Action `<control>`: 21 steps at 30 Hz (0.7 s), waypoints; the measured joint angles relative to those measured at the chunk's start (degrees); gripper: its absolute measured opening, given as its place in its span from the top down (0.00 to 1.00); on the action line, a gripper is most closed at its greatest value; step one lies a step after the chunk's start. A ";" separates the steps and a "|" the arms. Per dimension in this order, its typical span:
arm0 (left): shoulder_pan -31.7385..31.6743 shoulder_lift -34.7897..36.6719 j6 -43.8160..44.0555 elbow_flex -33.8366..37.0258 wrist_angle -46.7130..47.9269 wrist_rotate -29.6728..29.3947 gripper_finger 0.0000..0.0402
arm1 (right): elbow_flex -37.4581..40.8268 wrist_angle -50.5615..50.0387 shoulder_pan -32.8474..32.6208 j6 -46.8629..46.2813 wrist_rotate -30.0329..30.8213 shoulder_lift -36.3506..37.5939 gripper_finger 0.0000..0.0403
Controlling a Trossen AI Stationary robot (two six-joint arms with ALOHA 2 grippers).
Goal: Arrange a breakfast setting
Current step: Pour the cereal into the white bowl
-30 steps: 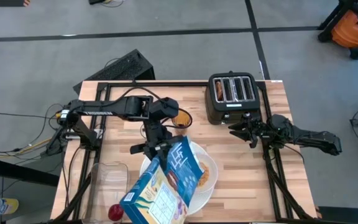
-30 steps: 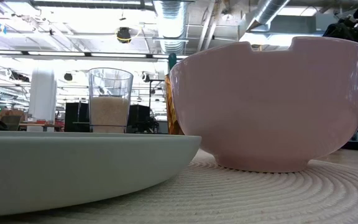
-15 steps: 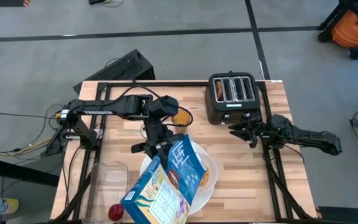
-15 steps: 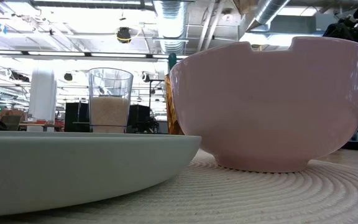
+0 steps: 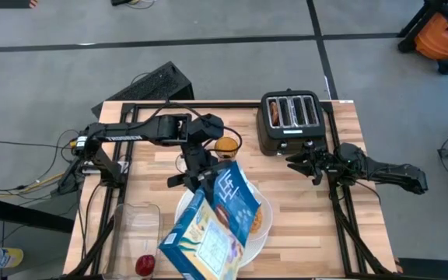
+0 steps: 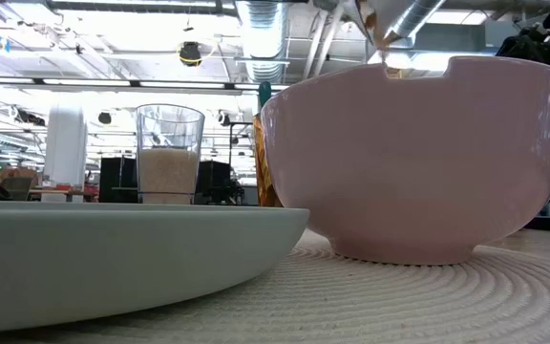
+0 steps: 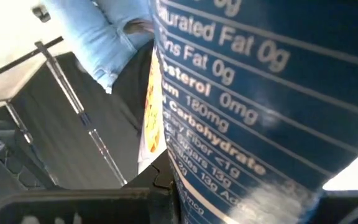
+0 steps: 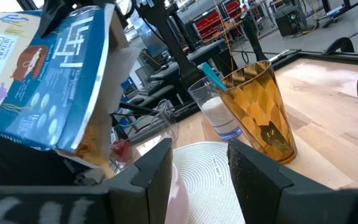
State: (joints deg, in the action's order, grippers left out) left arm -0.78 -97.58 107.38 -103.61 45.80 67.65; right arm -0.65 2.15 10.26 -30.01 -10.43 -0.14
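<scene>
My left gripper (image 5: 201, 177) is shut on the blue cereal box (image 5: 212, 229), which hangs tilted over the pink bowl (image 5: 259, 219) of orange cereal flakes. The bowl stands beside the large white plate (image 5: 249, 247). In the right wrist view the box's (image 8: 48, 81) open end (image 8: 99, 146) points down. The red apple (image 5: 144, 265) lies at the near left edge. The blue-handled spoon (image 8: 211, 78) stands in an amber glass. The bagel (image 5: 274, 113) sticks out of a toaster slot. My right gripper (image 5: 298, 162) waits open at the right. My left gripper holds the cereal box by its narrow printed side panel (image 7: 229, 124), near the box's far, lower end (image 5: 208, 187). It comes roughly level from the table's far left. The box hides the fingertips. The box is lifted clear and tilted, raised end toward the near edge.
The black toaster (image 5: 290, 123) stands at the far right. The amber glass (image 5: 225, 146) and a clear glass (image 8: 219, 115) stand behind the plate. A clear plastic tub (image 5: 138, 222) lies at the near left. A round white placemat (image 8: 204, 165) lies under the dishes.
The cereal box has swung a little: its raised near end has shifted toward the table's right. Its open end now shows above the bowl's rim in the low view, with flakes at it. My right arm has kept still.
</scene>
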 joint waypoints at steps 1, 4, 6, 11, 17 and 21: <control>0.06 0.00 0.01 0.00 -0.03 0.30 0.83 | 0.00 0.00 0.00 -0.01 0.00 0.00 0.56; 0.20 0.00 -0.04 0.00 0.35 1.31 0.83 | 0.00 0.00 0.00 -0.01 0.01 0.00 0.56; 0.24 0.00 -0.75 0.00 0.37 0.99 0.83 | 0.01 0.00 0.00 -0.01 -0.01 0.00 0.56; 0.76 0.00 -4.49 0.00 2.19 -2.01 0.83 | 0.00 0.00 0.02 0.00 0.00 0.00 0.56; 0.83 0.00 -13.00 0.00 4.56 -4.93 0.83 | -0.01 0.00 0.00 -0.01 0.00 0.00 0.56; 1.39 0.00 -18.47 0.00 7.49 -6.05 0.83 | 0.00 0.00 0.02 -0.01 -0.01 0.00 0.56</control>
State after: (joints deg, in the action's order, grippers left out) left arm 0.61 -97.58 88.91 -103.61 53.29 61.61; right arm -0.65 2.15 10.28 -30.02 -10.44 -0.14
